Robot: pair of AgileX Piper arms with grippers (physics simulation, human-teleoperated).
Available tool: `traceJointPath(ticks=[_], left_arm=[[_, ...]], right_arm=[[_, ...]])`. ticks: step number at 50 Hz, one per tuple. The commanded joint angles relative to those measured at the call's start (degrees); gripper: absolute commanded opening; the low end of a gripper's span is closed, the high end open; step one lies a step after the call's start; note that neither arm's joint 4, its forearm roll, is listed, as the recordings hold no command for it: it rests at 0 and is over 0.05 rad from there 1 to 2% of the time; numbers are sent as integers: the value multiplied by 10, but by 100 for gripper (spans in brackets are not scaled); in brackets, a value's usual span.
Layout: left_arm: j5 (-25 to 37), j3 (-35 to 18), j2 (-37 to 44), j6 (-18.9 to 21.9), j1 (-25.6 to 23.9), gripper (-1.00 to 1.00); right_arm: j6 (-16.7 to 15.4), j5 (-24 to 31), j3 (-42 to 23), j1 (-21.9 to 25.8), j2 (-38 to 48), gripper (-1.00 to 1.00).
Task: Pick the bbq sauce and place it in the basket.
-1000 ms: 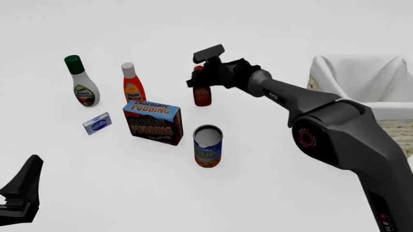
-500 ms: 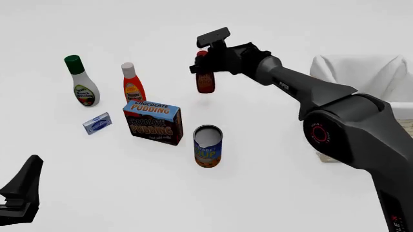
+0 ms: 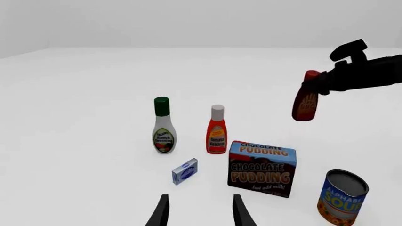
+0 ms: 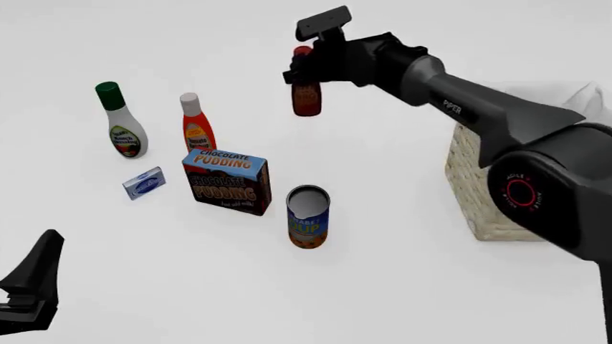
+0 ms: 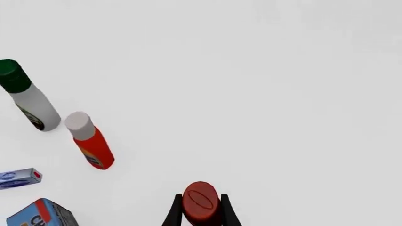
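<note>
My right gripper (image 4: 302,63) is shut on the bbq sauce (image 4: 306,97), a dark reddish-brown bottle with a red cap, and holds it high above the table. The bottle also shows in the left wrist view (image 3: 307,103). In the right wrist view its red cap (image 5: 201,201) sits between the fingers. The wicker basket (image 4: 471,188) stands at the right, mostly hidden behind my right arm. My left gripper (image 4: 29,283) is open and empty at the near left; its fingers (image 3: 161,213) show in the left wrist view.
On the table stand a white bottle with green cap (image 4: 122,123), an orange-red bottle with white cap (image 4: 197,124), a chocolate pudding box (image 4: 226,181), a soup can (image 4: 308,216) and a small blue box (image 4: 143,183).
My right gripper has lifted the bbq sauce off the table and raised it steadily. The right arm has swung in front of the basket. The left arm has not moved.
</note>
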Motion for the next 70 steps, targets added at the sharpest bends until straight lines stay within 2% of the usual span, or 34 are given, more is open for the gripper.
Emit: traceJointPath(ticks=[1, 8, 37, 45, 61, 70], left_arm=[[0, 0, 0, 0, 0, 100], [0, 0, 0, 0, 0, 100], [0, 0, 0, 0, 0, 100], [0, 0, 0, 0, 0, 100], [0, 0, 0, 0, 0, 100], [0, 0, 0, 0, 0, 100]], right_arm=[[6, 4, 15, 2, -51, -100], [9, 7, 28, 8, -80, -100], [4, -5, 185, 17, -293, -100], [-2, -3, 222, 7, -343, -100], [-12, 18, 247, -21, -419, -100], [-23, 28, 269, -51, -458, -100]])
